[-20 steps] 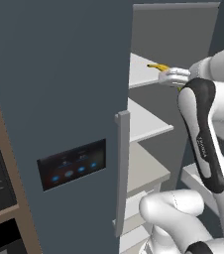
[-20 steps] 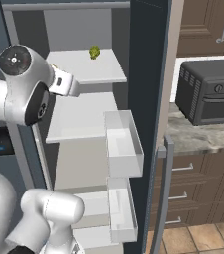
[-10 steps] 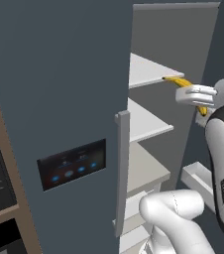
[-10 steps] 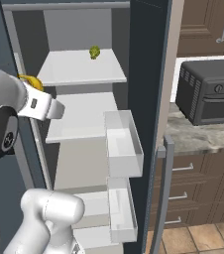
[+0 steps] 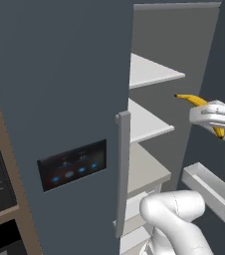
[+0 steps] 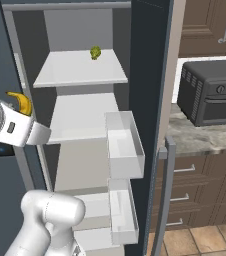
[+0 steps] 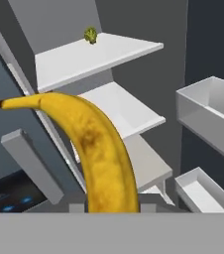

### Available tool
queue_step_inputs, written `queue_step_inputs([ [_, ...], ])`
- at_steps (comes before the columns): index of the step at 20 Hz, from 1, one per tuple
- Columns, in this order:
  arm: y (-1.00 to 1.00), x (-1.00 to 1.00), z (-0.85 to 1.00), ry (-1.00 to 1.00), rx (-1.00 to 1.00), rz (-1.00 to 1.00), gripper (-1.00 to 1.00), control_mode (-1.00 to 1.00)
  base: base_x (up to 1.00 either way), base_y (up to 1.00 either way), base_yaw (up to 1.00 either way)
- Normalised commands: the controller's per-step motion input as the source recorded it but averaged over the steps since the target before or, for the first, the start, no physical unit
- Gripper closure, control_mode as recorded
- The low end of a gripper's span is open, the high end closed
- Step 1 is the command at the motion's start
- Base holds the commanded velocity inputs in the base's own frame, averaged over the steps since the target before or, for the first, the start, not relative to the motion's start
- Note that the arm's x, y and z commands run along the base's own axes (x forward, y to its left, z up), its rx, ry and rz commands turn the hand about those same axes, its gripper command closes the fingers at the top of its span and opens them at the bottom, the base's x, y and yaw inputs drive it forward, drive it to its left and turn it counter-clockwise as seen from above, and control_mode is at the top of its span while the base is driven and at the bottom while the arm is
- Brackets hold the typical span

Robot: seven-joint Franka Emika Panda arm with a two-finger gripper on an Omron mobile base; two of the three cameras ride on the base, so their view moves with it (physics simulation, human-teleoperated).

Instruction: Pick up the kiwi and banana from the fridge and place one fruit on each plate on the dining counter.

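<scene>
The end effector (image 5: 215,117) is clamped on the banana (image 7: 96,149), which sits just outside the open fridge (image 6: 150,75), clear of its shelves, with one dark tip pointing toward the shelving in the left base view. Light and slightly soft under a smooth skin, the banana looks likely to bruise under a hard squeeze and to swing if gripped near a tip, so a hold across its thick middle, roughly where the jaws appear to have it, should carry it best. Behind it, the door bins (image 6: 125,145) hang on the open door, and the middle shelf (image 6: 87,117) lies bare. Farther in, the broccoli (image 6: 95,52) rests toward the back of the top shelf (image 6: 80,70); small and bumpy, it could tip if nudged and is best taken across its widest part from the open front. A second earlier the banana was right at the edge of the upper shelf, deep by the fridge opening; it has since been drawn out and lowered, while the broccoli has not moved.
</scene>
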Motion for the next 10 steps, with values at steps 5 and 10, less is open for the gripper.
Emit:
queue_step_inputs([
  [5,0.00,-0.33,0.00,-0.02,0.00,-0.02,1.00,1.00,-0.11,0.00,-0.03],
  [10,0.00,0.00,0.00,0.00,0.00,0.00,1.00,1.00,-0.67,0.17,-0.39],
])
